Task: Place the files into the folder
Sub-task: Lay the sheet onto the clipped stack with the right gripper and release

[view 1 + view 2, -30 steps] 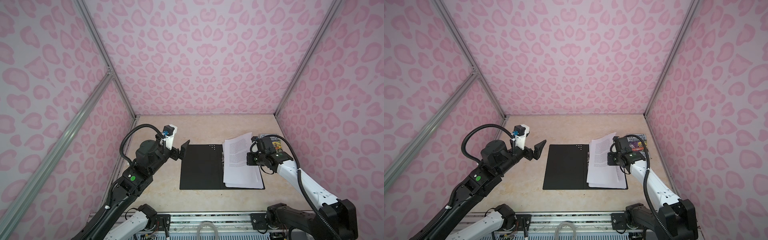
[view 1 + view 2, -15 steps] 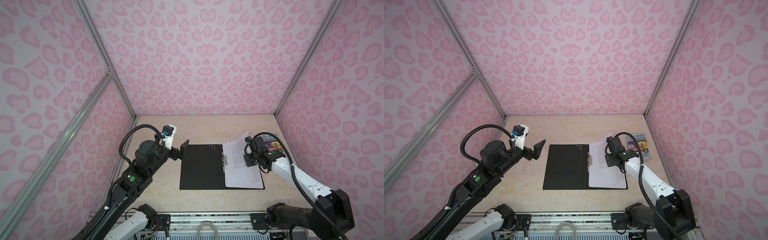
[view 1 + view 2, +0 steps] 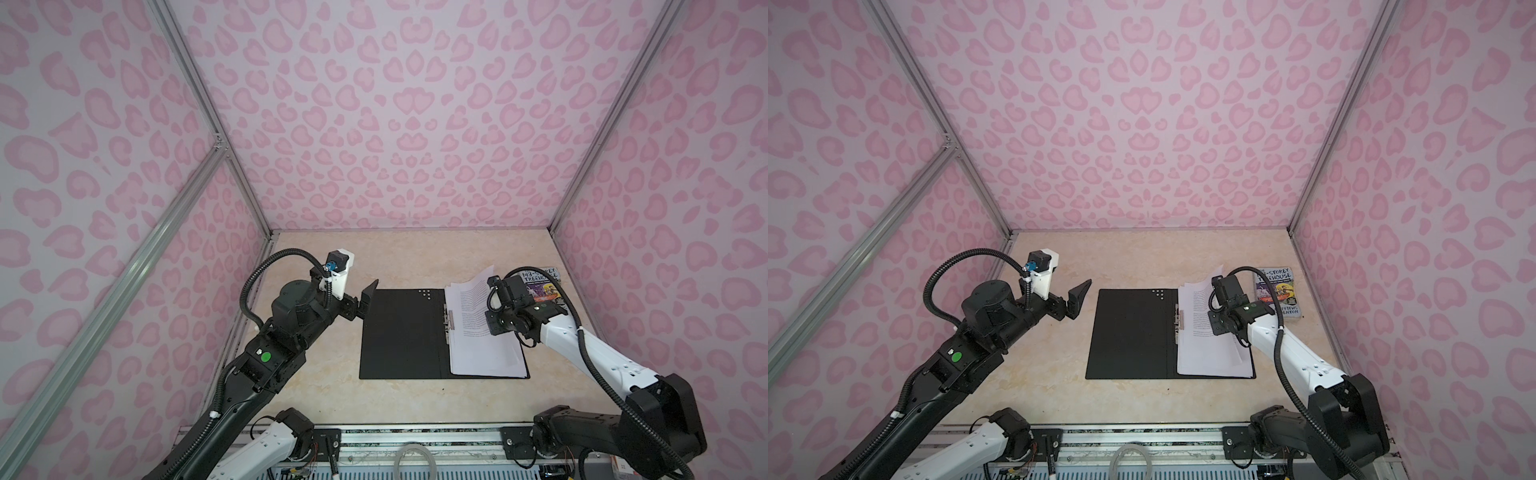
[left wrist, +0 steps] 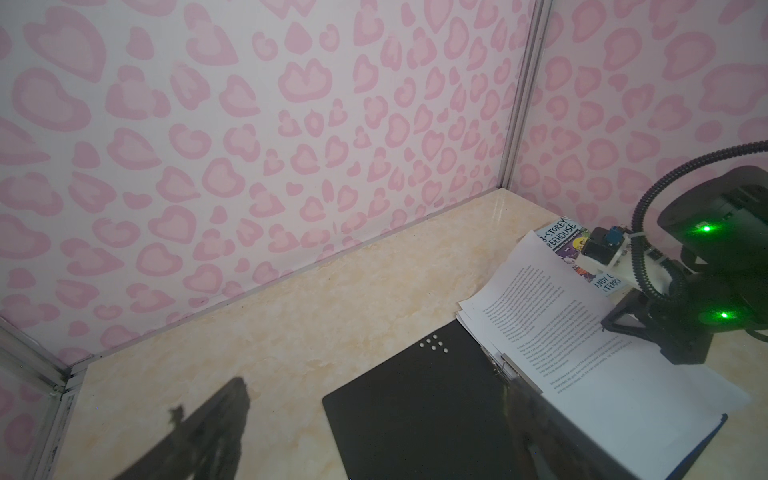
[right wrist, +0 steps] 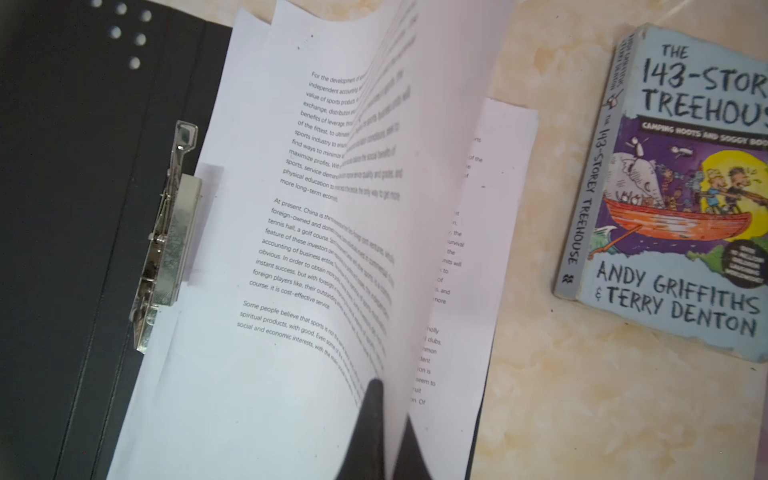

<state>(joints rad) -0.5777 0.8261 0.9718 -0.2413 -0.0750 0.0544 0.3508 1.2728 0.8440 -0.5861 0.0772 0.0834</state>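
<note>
Right wrist view: pinching lifted papers [image 5: 291, 257] with right gripper [image 5: 388, 415], seemingly to tuck against folder [image 5: 75, 208] clip [image 5: 166, 249]; left gripper [image 3: 1077, 300] spread wide.

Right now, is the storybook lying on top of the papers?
No, the storybook lies on the bare table beside the papers, with a gap between them.

A black folder [image 4: 415, 407] lies open on the pale table [image 4: 291, 324]. White papers [image 4: 582, 353] with small print sit on one half, and the top sheet curls up. The black right gripper [image 4: 619, 326] touches them. A colourful book [image 4: 561, 239] lies behind, near the pink spotted wall [image 4: 249, 124]. The left gripper [image 4: 374, 390] has blurry fingers [image 4: 216, 424] spread wide.
</note>
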